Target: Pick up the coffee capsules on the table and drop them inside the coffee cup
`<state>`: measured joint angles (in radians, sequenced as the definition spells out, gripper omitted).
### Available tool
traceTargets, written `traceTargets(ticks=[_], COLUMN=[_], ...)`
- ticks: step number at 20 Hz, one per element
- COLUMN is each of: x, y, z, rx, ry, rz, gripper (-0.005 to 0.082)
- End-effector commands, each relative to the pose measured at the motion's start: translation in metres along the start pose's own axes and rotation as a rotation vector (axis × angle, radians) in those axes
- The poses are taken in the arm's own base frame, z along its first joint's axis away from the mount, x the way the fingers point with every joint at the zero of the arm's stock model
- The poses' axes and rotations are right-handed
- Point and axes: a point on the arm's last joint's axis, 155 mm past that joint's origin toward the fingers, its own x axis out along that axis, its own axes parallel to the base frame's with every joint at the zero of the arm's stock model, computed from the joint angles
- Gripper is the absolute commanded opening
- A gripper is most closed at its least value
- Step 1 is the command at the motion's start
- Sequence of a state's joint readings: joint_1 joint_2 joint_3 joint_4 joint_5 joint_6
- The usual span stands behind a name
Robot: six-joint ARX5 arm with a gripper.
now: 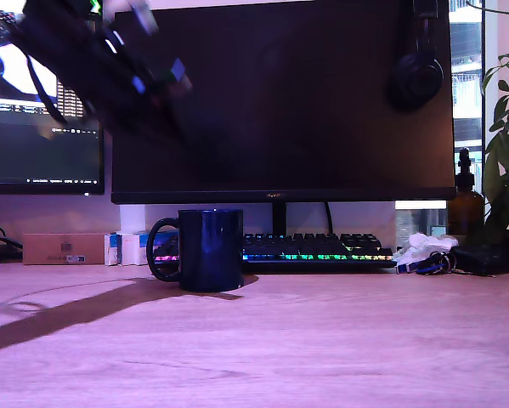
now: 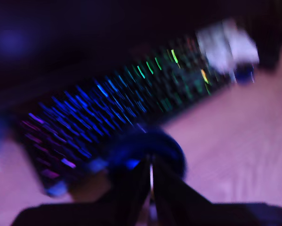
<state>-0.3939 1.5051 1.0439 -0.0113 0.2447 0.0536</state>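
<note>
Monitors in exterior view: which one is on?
The left monitor, at the exterior view's left edge, shows text; the large central monitor is dark.

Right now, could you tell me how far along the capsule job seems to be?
No capsule shows on the desk in either view, so both may already be dropped, though the mug's inside is hidden. The gripper is raised and blurred, jaws seemingly together, nothing seen between them. Left: confirming the pods are inside.

Bare desk (image 1: 339, 348) is lying open beyond the jaws' one side; the coffee cup (image 2: 148, 153) is sitting just past their tips (badly blurred), the backlit keyboard (image 2: 117, 108) crowding behind it.
</note>
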Motion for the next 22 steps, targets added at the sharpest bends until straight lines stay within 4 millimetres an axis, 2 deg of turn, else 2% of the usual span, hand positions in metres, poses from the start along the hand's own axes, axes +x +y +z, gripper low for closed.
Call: traceTargets(ticks=[1,7,14,22], x=[-0.005,-0.036,-0.072,-0.106], y=[0.006,0.033,0.070,0.083], z=[-0.021,-0.029,-0.059,-0.094], rx=[-0.027,-0.082,-0.160,-0.239], ry=[0.027,-0.028,-0.069,-0.122], rz=[0.022,0.104,0.206,0.277], gripper=[-0.0014,-0.0014,-0.0014,-0.0014])
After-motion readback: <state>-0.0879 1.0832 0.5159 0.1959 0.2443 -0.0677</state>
